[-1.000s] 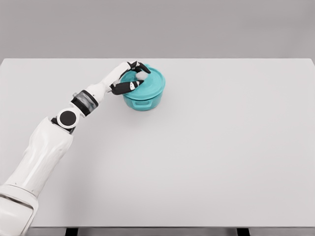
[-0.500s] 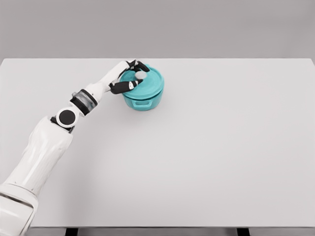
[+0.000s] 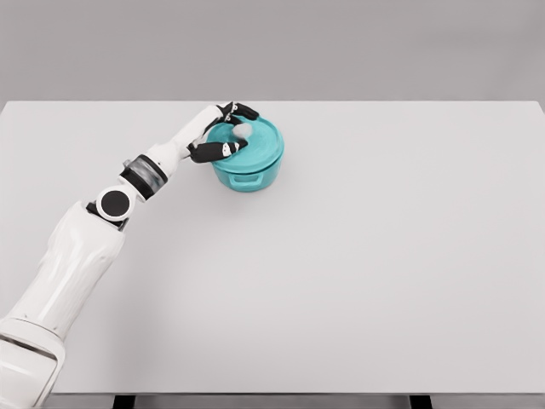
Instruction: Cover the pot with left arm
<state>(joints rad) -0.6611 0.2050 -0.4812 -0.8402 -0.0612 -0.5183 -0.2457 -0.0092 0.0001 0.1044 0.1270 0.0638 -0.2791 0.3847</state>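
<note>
While seated level on the teal pot (image 3: 248,175), lid (image 3: 255,145) now flat, no longer tilted; left hand (image 3: 223,132) fingers loosening around knob (image 3: 243,131).

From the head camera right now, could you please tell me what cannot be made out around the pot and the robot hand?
- Pot: its inside and rim seating are hidden under the lid.
- Left robot hand: whether its fingers touch the knob is too small to tell.
- Pot's far side: hidden by the lid.
- Right arm: outside the head view.
- Table: legs cut off at the bottom edge.
</note>
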